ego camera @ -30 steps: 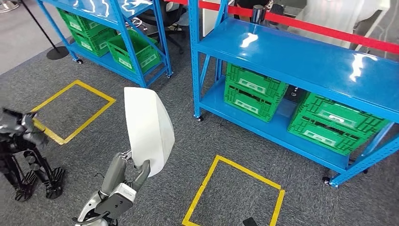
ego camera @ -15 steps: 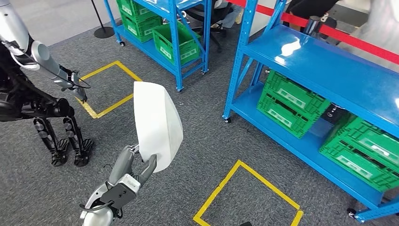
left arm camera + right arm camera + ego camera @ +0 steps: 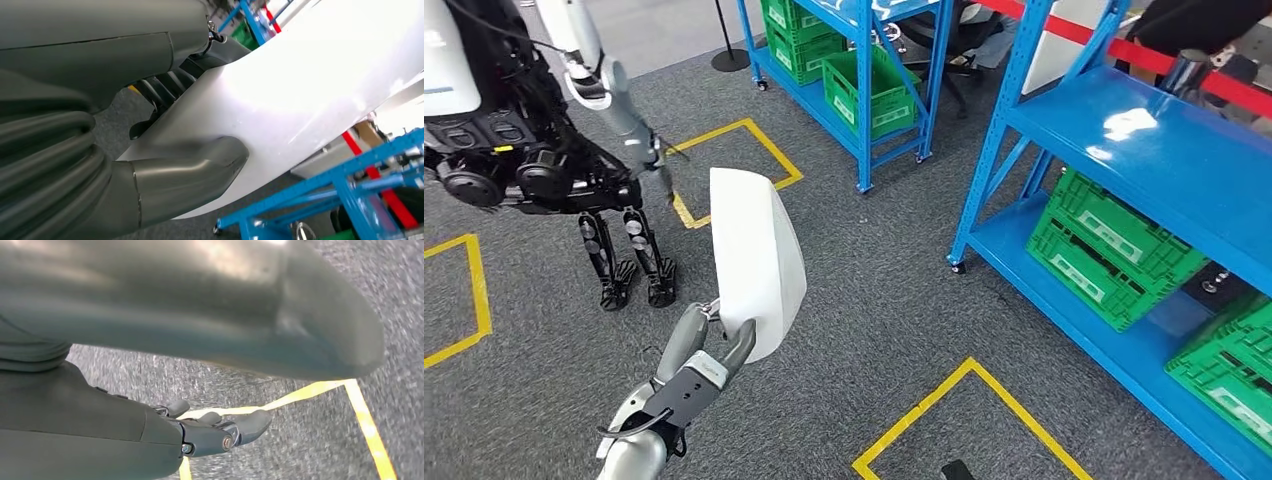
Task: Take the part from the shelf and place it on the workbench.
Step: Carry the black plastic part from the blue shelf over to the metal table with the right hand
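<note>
The view has swung left since the earlier frame, bringing a second robot [image 3: 534, 150] closer. The left robot hand [image 3: 709, 350] grasps the white part [image 3: 754, 260] upright. The right robot hand [image 3: 220, 432] hangs released above the carpet.

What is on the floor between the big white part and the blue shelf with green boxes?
Just bare grey carpet between the white part and the blue shelf, in the head view.

- We stand on grey carpet [image 3: 884, 270] marked with yellow tape squares [image 3: 969, 372].
- Blue steel racks [image 3: 1164, 150] at our right and ahead, on small castors.
- Green crates [image 3: 1109, 245] sit on the lower shelves; another crate [image 3: 874, 90] in the far rack.
- Red barrier tape [image 3: 1114, 45] runs behind the near rack.
- Ceiling light glares off the blue shelf top.
- A second robot [image 3: 534, 150] stands at left.
</note>
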You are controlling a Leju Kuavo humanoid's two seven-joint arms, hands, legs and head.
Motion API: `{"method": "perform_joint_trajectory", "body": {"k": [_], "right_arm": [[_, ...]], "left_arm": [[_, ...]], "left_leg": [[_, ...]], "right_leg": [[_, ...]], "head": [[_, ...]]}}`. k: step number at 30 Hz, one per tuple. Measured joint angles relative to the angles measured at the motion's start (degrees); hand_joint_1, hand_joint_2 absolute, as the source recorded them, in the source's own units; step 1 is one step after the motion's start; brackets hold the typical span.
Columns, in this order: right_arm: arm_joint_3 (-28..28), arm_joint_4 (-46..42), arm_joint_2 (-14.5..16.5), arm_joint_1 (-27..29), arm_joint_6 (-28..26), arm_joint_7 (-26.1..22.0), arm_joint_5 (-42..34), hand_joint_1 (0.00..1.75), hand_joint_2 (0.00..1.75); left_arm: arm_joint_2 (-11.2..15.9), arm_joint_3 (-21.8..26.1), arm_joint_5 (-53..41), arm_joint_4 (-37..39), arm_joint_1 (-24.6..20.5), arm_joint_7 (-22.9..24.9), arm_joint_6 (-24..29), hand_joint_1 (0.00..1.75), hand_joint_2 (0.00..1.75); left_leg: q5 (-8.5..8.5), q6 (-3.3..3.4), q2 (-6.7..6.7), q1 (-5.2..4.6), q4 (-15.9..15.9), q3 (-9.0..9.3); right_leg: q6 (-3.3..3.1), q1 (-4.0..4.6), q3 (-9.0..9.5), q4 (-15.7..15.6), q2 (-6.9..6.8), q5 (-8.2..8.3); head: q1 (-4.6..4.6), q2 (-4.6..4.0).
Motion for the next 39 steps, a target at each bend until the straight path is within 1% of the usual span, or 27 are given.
{"method": "perform_joint_trajectory", "body": {"k": [2, 3, 4, 6, 7, 8, 10, 11, 13, 14, 15, 16, 17, 18, 19, 20, 22, 24, 26, 28, 30, 32, 33, 34, 36, 38, 39], "right_arm": [[0.0, 0.0, -0.04, 0.04, -0.05, -0.02, -0.2, 0.0, 0.0], [-0.01, 0.0, -0.06, 0.03, -0.09, -0.09, -0.3, 0.0, 0.0], [-0.01, 0.0, -0.07, 0.01, -0.14, -0.24, -0.39, 0.0, 0.0], [-0.01, 0.0, -0.09, 0.01, -0.24, -0.67, -0.61, 0.0, 0.0], [-0.01, 0.0, -0.11, 0.05, -0.27, -0.84, -0.66, 0.0, 0.0], [-0.01, 0.0, -0.13, 0.08, -0.26, -0.91, -0.61, 0.0, 0.0], [0.02, 0.0, -0.16, 0.11, -0.12, -0.86, -0.32, 0.0, 0.0], [0.07, 0.0, -0.16, 0.09, -0.04, -0.81, -0.14, 0.0, 0.0], [0.2, 0.0, -0.17, 0.16, 0.09, -0.66, 0.2, 0.0, 0.0], [0.25, 0.0, -0.18, 0.26, 0.21, -0.52, 0.4, 0.0, 0.0], [0.31, 0.0, -0.19, 0.4, 0.4, -0.26, 0.62, 0.0, 0.0], [0.4, 0.0, -0.19, 0.51, 0.7, 0.06, 0.85, 0.0, 0.0], [0.54, 0.0, -0.19, 0.59, 1.01, 0.34, 1.11, 0.0, 0.0], [0.75, 0.0, -0.19, 0.59, 1.28, 0.53, 1.37, 0.0, 0.0], [1.0, 0.0, -0.19, 0.52, 1.51, 0.55, 1.62, 0.0, 0.0], [1.26, 0.0, -0.19, 0.38, 1.63, 0.45, 1.85, 0.0, 0.0], [1.73, 0.0, -0.18, 0.01, 1.75, 0.25, 2.26, 0.0, 0.0], [2.21, 0.0, -0.17, -0.51, 1.93, 0.07, 2.52, 0.0, 0.0], [2.61, 0.0, -0.17, -1.03, 2.22, -0.3, 2.55, 0.0, 0.0], [2.76, 0.0, -0.17, -1.35, 2.5, -0.7, 2.38, 0.0, 0.0], [2.82, 0.0, -0.17, -1.49, 2.88, -0.77, 2.28, 0.0, 0.0], [2.89, 0.0, -0.18, -1.48, 3.33, -0.64, 2.26, 0.0, 0.0], [2.92, 0.0, -0.19, -1.49, 3.54, -0.58, 2.23, 0.0, 0.0], [2.95, 0.0, -0.18, -1.51, 3.77, -0.49, 2.18, 0.0, 0.0], [2.98, 0.0, -0.17, -1.52, 4.06, -0.19, 1.97, 0.0, 0.0], [2.98, 0.0, -0.16, -1.43, 4.11, 0.34, 1.75, 0.0, 0.0], [2.98, 0.0, -0.16, -1.38, 4.1, 0.62, 1.7, 0.0, 0.0]], "left_arm": [[-0.29, -0.04, -0.15, 0.01, -0.2, 0.04, 0.03, 1.75, 1.75], [-0.37, -0.06, -0.28, -0.01, -0.2, 0.08, 0.13, 1.75, 1.75], [-0.45, -0.07, -0.44, -0.08, -0.2, 0.11, 0.27, 1.75, 1.75], [-0.64, -0.07, -0.79, -0.6, -0.19, 0.11, 0.79, 1.75, 1.75], [-0.76, -0.07, -0.92, -0.99, -0.17, 0.09, 1.09, 1.75, 1.75], [-0.84, -0.06, -1.04, -1.43, -0.09, 0.06, 1.38, 1.75, 1.75], [-0.88, -0.04, -1.2, -2.33, 0.35, 0.02, 1.89, 1.75, 1.75], [-0.88, -0.03, -1.26, -2.8, 0.74, 0.0, 2.08, 1.75, 1.75], [-0.96, 0.0, -1.37, -3.62, 1.3, 0.01, 2.43, 1.75, 1.75], [-1.04, 0.01, -1.5, -3.92, 1.5, 0.04, 2.6, 1.75, 1.75], [-1.1, 0.02, -1.66, -4.15, 1.68, 0.13, 2.82, 1.75, 1.75], [-1.14, 0.02, -1.88, -4.35, 2.01, 0.3, 3.09, 1.75, 1.75], [-1.14, 0.03, -2.14, -4.57, 2.45, 0.53, 3.38, 1.75, 1.75], [-1.13, 0.03, -2.44, -4.81, 2.96, 0.82, 3.68, 1.75, 1.75], [-1.11, 0.04, -2.71, -5.1, 3.47, 1.13, 3.94, 1.75, 1.75], [-1.11, 0.07, -2.96, -5.42, 3.9, 1.39, 4.12, 1.75, 1.75], [-1.11, 0.1, -3.33, -6.04, 4.46, 1.69, 4.3, 1.75, 1.75], [-1.0, 0.13, -3.48, -6.37, 4.87, 1.54, 4.32, 1.75, 1.75], [-0.62, 0.15, -3.25, -6.43, 5.41, 0.89, 4.31, 1.75, 1.75], [-0.14, 0.19, -2.9, -6.34, 5.63, 0.18, 4.29, 1.75, 1.75], [0.1, 0.19, -2.6, -6.14, 5.44, -0.24, 4.23, 1.75, 1.75], [0.17, 0.18, -2.43, -5.79, 5.29, -0.38, 4.03, 1.75, 1.75], [0.21, 0.17, -2.4, -5.59, 5.24, -0.39, 3.89, 1.75, 1.75], [0.25, 0.17, -2.37, -5.38, 5.13, -0.39, 3.75, 1.75, 1.75], [0.28, 0.16, -2.21, -5.11, 4.61, -0.4, 3.63, 1.75, 1.75], [0.16, 0.15, -1.81, -5.0, 3.95, -0.45, 3.68, 1.75, 1.75], [0.09, 0.15, -1.56, -4.97, 3.73, -0.49, 3.74, 1.75, 1.75]], "left_leg": [[-1.81, -0.06, 0.91, 0.04, 5.06, -1.9], [-1.16, 0.0, 1.14, 0.04, 4.5, -1.26], [0.33, 0.13, 1.58, 0.02, 1.67, 0.55], [3.2, 0.69, 4.26, -0.23, -6.52, 5.35], [3.9, 1.06, 5.39, -0.41, -9.32, 6.85], [4.11, 1.44, 6.08, -0.6, -10.76, 7.5], [4.27, 2.09, 4.99, -0.83, -11.14, 7.25], [4.53, 2.41, 4.23, -0.76, -11.4, 7.33], [5.15, 3.1, 2.69, -0.41, -11.93, 7.56], [5.38, 3.34, 1.9, -0.25, -12.04, 7.6], [5.5, 3.52, 1.1, -0.21, -12.05, 7.48], [5.56, 3.59, 0.23, -0.22, -12.01, 7.37], [5.58, 3.6, -0.64, -0.23, -11.93, 7.31], [5.59, 3.56, -1.53, -0.22, -11.81, 7.27], [5.56, 3.44, -2.43, -0.17, -11.63, 7.25], [5.49, 3.24, -3.3, -0.09, -11.39, 7.21], [5.29, 2.54, -4.84, 0.0, -10.81, 6.87], [5.39, 1.62, -6.07, 0.09, -10.65, 6.35], [5.76, 0.74, -6.97, 0.32, -10.94, 5.84], [4.65, 0.24, -4.76, 0.25, -9.33, 4.78], [1.14, -0.02, -0.91, 0.07, -3.3, 1.99], [-1.74, -0.27, 0.62, 0.14, 3.46, -1.06], [-1.74, -0.34, 0.86, 0.16, 4.56, -1.42], [-0.75, -0.37, 1.14, 0.19, 3.47, -0.68], [2.53, -0.23, 3.1, 0.18, -3.77, 3.31], [4.37, 0.45, 5.05, -0.03, -9.54, 6.41], [4.5, 0.91, 5.33, -0.19, -10.47, 6.81]], "right_leg": [[-0.1, 0.24, -0.06, 0.03, -1.9, -0.05], [-0.1, 0.31, -0.07, 0.05, -2.78, -0.06], [-0.08, 0.35, -0.05, 0.09, -3.58, -0.08], [0.17, 0.59, 0.1, 0.26, -4.98, -0.24], [0.42, 0.67, 0.18, 0.32, -5.57, -0.33], [0.74, 0.73, 0.28, 0.35, -6.15, -0.4], [1.43, 0.63, 0.58, 0.19, -7.39, -0.43], [1.81, 0.49, 0.72, 0.29, -7.09, -0.61], [2.53, 0.17, -0.13, 2.76, -3.85, -2.48], [2.84, -0.04, -1.49, 5.84, -1.6, -4.29], [3.06, -0.11, -3.34, 9.73, -0.15, -6.28], [3.25, -0.15, -5.2, 13.59, 0.44, -7.85], [3.38, -0.21, -6.47, 16.08, 0.59, -8.45], [3.45, -0.29, -6.75, 16.45, 0.63, -7.84], [3.49, -0.43, -5.91, 14.49, 0.76, -6.18], [3.53, -0.65, -4.14, 10.68, 1.32, -3.94], [3.54, -1.06, -0.73, 3.35, 3.95, -1.17], [3.11, -0.97, 0.29, 0.89, 5.3, -0.94], [2.19, -0.74, 0.3, 0.58, 3.96, -0.58], [1.23, -0.75, 0.38, 0.07, 2.46, -0.19], [0.57, -0.53, 0.38, -0.17, 0.71, -0.13], [0.3, -0.26, 0.35, -0.15, -1.19, -0.24], [0.27, -0.21, 0.35, -0.14, -2.09, -0.28], [0.3, -0.18, 0.37, -0.12, -2.94, -0.32], [0.56, -0.13, 0.48, 0.04, -4.44, -0.49], [1.16, 0.12, 0.58, 0.33, -5.6, -0.77], [1.52, 0.22, 0.64, 0.39, -6.09, -0.83]], "head": [[0.0, 0.0], [-0.01, 0.0], [-0.01, 0.0], [0.01, 0.0], [0.05, 0.0], [0.09, 0.0], [0.15, 0.0], [0.15, 0.0], [0.28, 0.0], [0.39, 0.0], [0.5, 0.0], [0.57, 0.0], [0.59, 0.0], [0.59, 0.0], [0.6, 0.0], [0.6, 0.0], [0.61, 0.0], [0.6, 0.0], [0.58, 0.0], [0.35, 0.0], [0.03, 0.0], [-0.07, 0.0], [-0.07, 0.0], [-0.08, 0.0], [-0.08, 0.0], [-0.03, 0.0], [0.01, 0.0]]}}
